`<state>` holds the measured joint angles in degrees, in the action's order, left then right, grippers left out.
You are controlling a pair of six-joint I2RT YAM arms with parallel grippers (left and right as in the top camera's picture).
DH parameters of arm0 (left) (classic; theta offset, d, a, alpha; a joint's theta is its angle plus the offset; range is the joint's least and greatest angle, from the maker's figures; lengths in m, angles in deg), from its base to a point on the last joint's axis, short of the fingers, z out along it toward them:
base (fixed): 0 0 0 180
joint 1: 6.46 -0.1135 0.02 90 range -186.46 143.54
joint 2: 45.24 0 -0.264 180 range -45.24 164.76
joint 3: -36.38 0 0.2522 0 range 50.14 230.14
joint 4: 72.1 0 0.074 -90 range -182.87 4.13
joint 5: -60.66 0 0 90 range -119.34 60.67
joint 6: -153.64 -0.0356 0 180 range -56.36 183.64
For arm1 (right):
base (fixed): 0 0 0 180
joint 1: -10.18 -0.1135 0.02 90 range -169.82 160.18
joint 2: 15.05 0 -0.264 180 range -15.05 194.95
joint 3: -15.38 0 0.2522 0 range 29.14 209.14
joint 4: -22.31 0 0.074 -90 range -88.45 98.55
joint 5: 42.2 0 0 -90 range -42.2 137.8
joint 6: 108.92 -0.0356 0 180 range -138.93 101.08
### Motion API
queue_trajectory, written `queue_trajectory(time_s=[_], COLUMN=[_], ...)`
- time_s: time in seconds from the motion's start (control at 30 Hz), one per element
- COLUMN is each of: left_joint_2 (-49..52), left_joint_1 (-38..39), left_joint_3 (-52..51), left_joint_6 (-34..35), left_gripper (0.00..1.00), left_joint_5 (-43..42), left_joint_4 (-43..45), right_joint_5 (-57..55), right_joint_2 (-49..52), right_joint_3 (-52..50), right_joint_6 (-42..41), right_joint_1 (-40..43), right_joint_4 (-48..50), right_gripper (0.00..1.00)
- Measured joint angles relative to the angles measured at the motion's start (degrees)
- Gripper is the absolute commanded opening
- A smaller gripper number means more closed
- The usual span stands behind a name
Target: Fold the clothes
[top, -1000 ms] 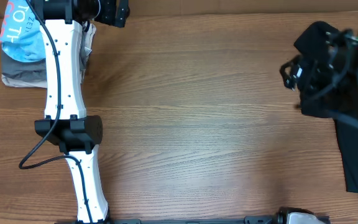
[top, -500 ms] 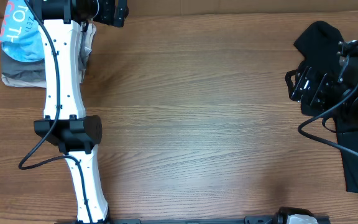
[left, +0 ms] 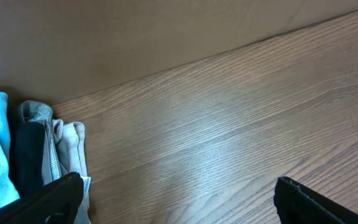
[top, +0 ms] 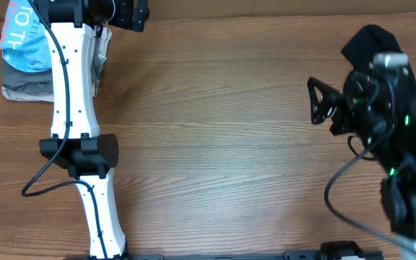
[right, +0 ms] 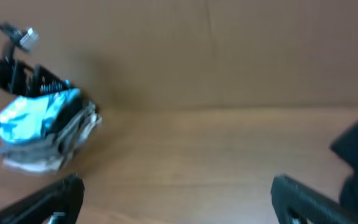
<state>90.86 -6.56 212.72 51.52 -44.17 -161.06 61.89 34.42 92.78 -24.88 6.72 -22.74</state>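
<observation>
Both of your pincers are released. In the left wrist view the left pincer has its jaws wide apart, and only the wood of the surface shows between them. The right pincer, at the middle right of the overhead frame, is also spread and grasps nothing. Its own camera is blurred, yet it shows the 2 fingers far apart over wood.

The light-blue T-shirt lies folded in the upper left corner of the overhead frame, lettering up. It rests on top of a stack of grey and beige folded garments. The black garment lies crumpled in the upper right, with the right pincer just left of it, over wood.

Your white left arm runs from the bottom edge up to the upper left and covers part of the stack. Its black cable loops out to the left at mid-frame. The right arm hides the lower part of the black garment, so you cannot tell how far the cloth reaches down the right edge.

In the left wrist view the stack sits at the lower left, just beside one finger. A brown wall rises behind the far edge of the surface.
</observation>
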Motion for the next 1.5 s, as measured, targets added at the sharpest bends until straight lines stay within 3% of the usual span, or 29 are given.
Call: queue_trajectory(time_s=[0.23, 0.57, 1.2, 1.5], left_joint_2=[0.00, 0.00, 0.00, 0.00], left_joint_1=[0.00, 0.00, 0.00, 0.00], left_joint_3=[0.00, 0.00, 0.00, 0.00], left_joint_6=[0.00, 0.00, 0.00, 0.00], left_gripper=[1.00, 1.00, 1.00, 1.00], left_joint_5=[0.00, 0.00, 0.00, 0.00], left_joint_4=[0.00, 0.00, -0.02, 0.00], right_joint_5=[-0.26, -0.90, -6.14, -6.12], right_joint_2=[-18.69, -36.57, -48.30, -48.63], right_joint_3=[-28.63, -51.91, -62.18, -62.58], right_joint_6=[0.02, 0.02, 0.00, 0.02], right_joint_1=[0.00, 0.00, 0.00, 0.00], right_joint_4=[21.33, 30.21, 30.08, 27.15], right_gripper=[1.00, 1.00, 1.00, 1.00])
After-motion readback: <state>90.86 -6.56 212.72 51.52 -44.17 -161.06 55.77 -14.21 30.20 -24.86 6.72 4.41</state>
